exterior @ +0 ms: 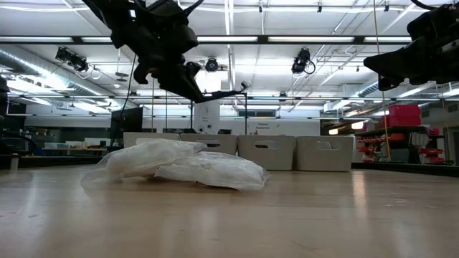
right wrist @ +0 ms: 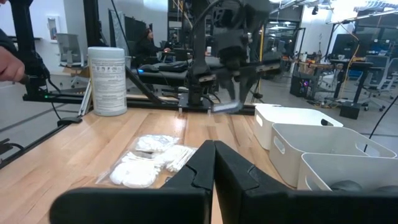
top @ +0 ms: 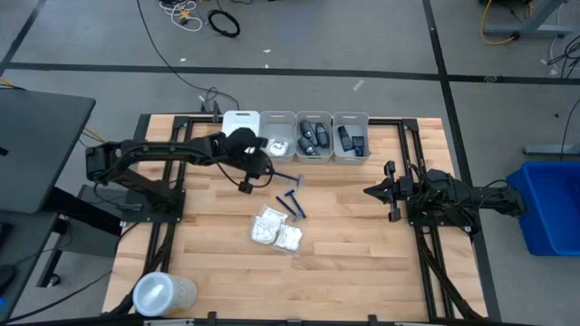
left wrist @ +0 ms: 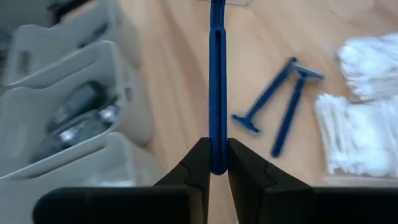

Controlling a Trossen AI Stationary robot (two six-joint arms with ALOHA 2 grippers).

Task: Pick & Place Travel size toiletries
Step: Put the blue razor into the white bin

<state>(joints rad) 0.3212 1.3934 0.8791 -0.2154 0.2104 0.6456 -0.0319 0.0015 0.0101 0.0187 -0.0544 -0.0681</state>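
Observation:
My left gripper (top: 261,172) is over the table's middle, in front of the bins, shut on a dark blue razor (top: 285,177) held above the wood. Two more blue razors (top: 292,206) lie flat on the table just nearer. Beside them lie white crinkly packets (top: 276,231), flat and overlapping. Small dark containers (top: 314,138) sit inside the grey bins at the far edge. My right gripper (top: 385,192) waits shut at the table's right, holding nothing. My left gripper pinches the free end of the razor's handle (left wrist: 217,134) between its two fingers (left wrist: 245,174). The fingers slant down from the table's left, in line with the handle. The razor sticks out ahead of them, its head (exterior: 244,87) farthest away, lifted clear of the table.
A row of grey bins (top: 350,152) and a white lid (top: 240,120) line the far edge. A large round lidded tub (top: 163,294) stands at the near left corner. Bare wood lies between the packets and my right arm.

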